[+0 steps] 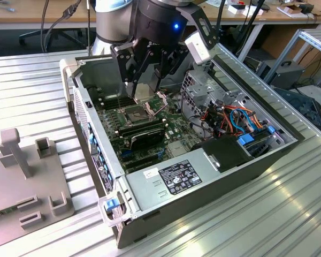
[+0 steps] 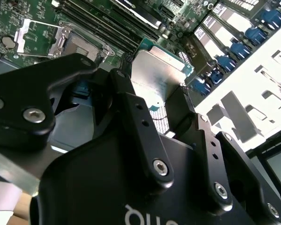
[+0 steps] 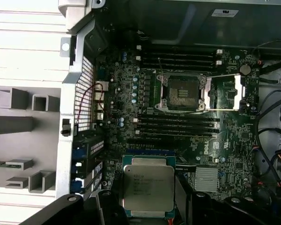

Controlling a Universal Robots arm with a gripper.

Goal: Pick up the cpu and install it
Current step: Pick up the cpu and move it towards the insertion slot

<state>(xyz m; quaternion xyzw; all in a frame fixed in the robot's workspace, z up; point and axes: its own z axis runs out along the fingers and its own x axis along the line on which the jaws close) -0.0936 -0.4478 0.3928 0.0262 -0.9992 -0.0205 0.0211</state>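
The arm reaches down into the open metal computer case (image 1: 203,206), its black hand (image 1: 144,85) pointing at the green motherboard (image 3: 234,136). The hand is clenched on opposite edges of the cpu (image 3: 148,186), a thin flat square with a pale metallic face. It hangs higher than the dark socket (image 3: 182,92), apart from it, and the socket's hinged frame lies open.

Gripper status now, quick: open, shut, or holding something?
Gripper: closed on the cpu, holding it by its edges above the motherboard.
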